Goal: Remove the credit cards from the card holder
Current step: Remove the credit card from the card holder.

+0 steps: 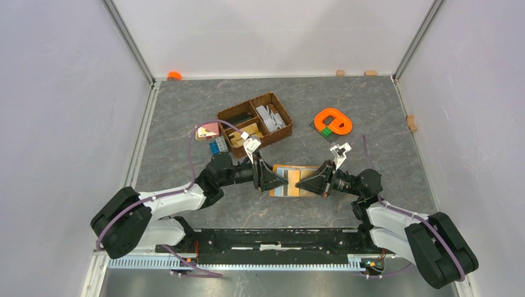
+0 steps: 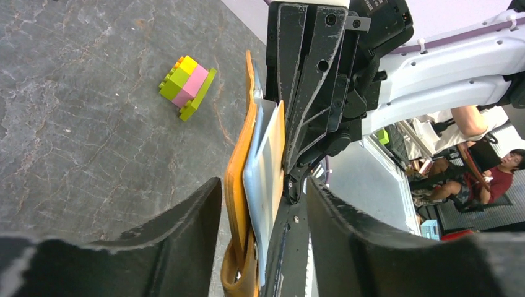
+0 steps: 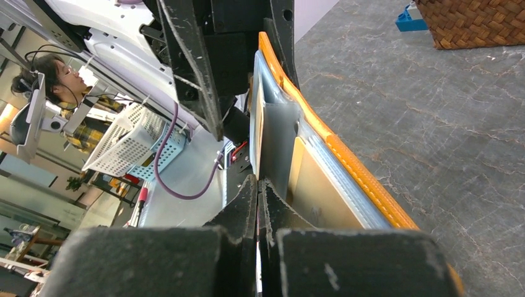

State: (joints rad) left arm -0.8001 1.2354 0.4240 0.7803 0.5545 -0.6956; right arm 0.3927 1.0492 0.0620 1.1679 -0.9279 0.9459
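Between both grippers, at table centre: flat mustard-orange leather-like card holder, opened out, tan and light-blue panels up.
Long axis: 9 to 3 o'clock in the top view.
Left gripper: at the holder's 9 o'clock end, jaws spread astride its edge.
Right gripper: at the 3 o'clock end, fingers pressed together against the inner panel; card nipped or not, cannot tell.
Nearer arm: neither, both at the holder.
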